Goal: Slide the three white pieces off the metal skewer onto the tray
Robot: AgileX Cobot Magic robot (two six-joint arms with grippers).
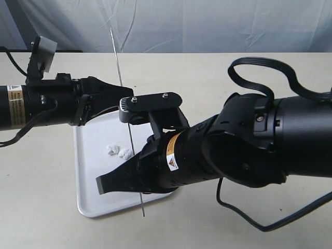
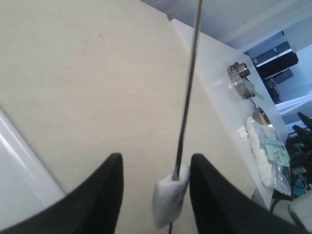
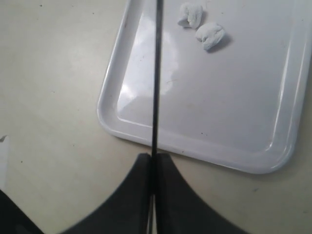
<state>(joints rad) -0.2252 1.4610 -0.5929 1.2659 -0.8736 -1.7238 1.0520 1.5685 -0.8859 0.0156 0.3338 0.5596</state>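
Note:
The metal skewer (image 1: 127, 111) stands steeply over the tray (image 1: 93, 171), its point just past the tray's near rim. My right gripper (image 1: 104, 183) is shut on the skewer's lower part; the right wrist view shows the skewer (image 3: 156, 78) pinched between its jaws (image 3: 155, 157). My left gripper (image 1: 120, 92) is open around the skewer higher up. One white piece (image 2: 170, 197) is threaded on the skewer (image 2: 187, 97) between the left gripper's (image 2: 157, 161) fingers, touching one of them. Two other white pieces (image 1: 112, 149) (image 1: 124, 153) lie loose on the tray, also visible in the right wrist view (image 3: 190, 14) (image 3: 210, 35).
The tray (image 3: 219, 107) lies on a beige table (image 1: 46, 207) before a grey curtain (image 1: 207, 21). The right arm's black cable (image 1: 259, 65) loops over the table at the right. A white ledge (image 2: 219, 63) with a metal fitting (image 2: 240, 78) and plastic bag (image 2: 268, 156) lies beyond the table.

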